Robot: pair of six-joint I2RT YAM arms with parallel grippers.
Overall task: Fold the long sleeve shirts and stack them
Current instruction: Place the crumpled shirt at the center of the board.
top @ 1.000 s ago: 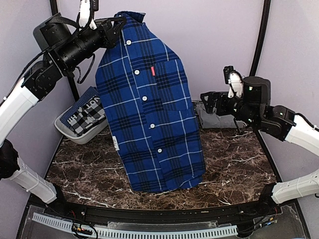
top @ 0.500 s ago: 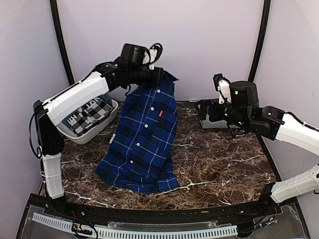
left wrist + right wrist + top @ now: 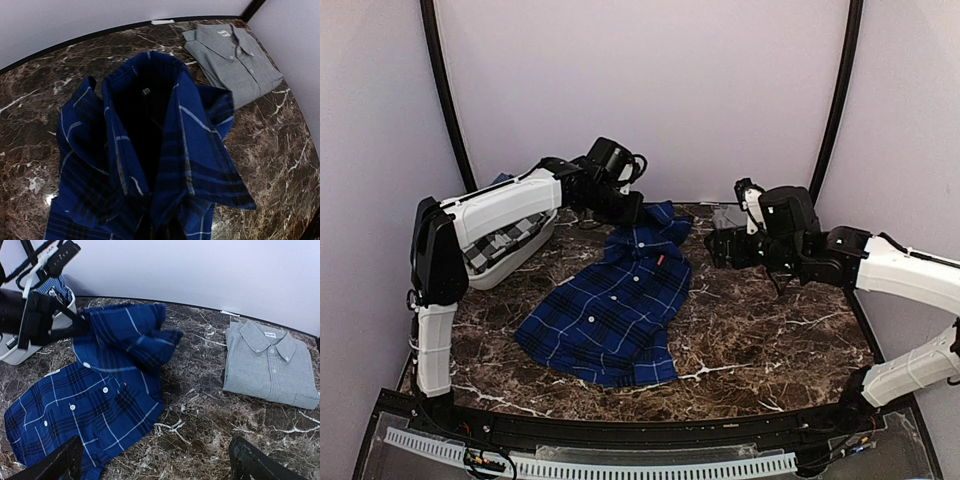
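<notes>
The blue and black plaid shirt [image 3: 605, 320] is laid out front side up on the left-middle of the marble counter [image 3: 780, 340], with white buttons and the small red tag [image 3: 663, 262] facing up. The hem end is spread toward the front edge. The collar end is bunched up and lifted off the stone near the back edge, where it's pinched in the left gripper [image 3: 630, 210]. That claw is clamped tight on the collar fabric. From the left wrist view, the open collar [image 3: 150, 100] can be seen, hanging below the camera, fingers mostly hidden by cloth.

The grey shirt [image 3: 270, 367] is already folded into a neat rectangle, collar toward the back edge, parked at the back right of the counter. It's well apart from the plaid one, with bare marble between them.

The right gripper [image 3: 716, 246] is held above the counter, between the two shirts, with its jaws spread as wide as they go and nothing in them.

A white basket [image 3: 510, 268] with some black-and-white checked cloth [image 3: 492, 248] in it is set at the back left corner, just beside the plaid shirt.
</notes>
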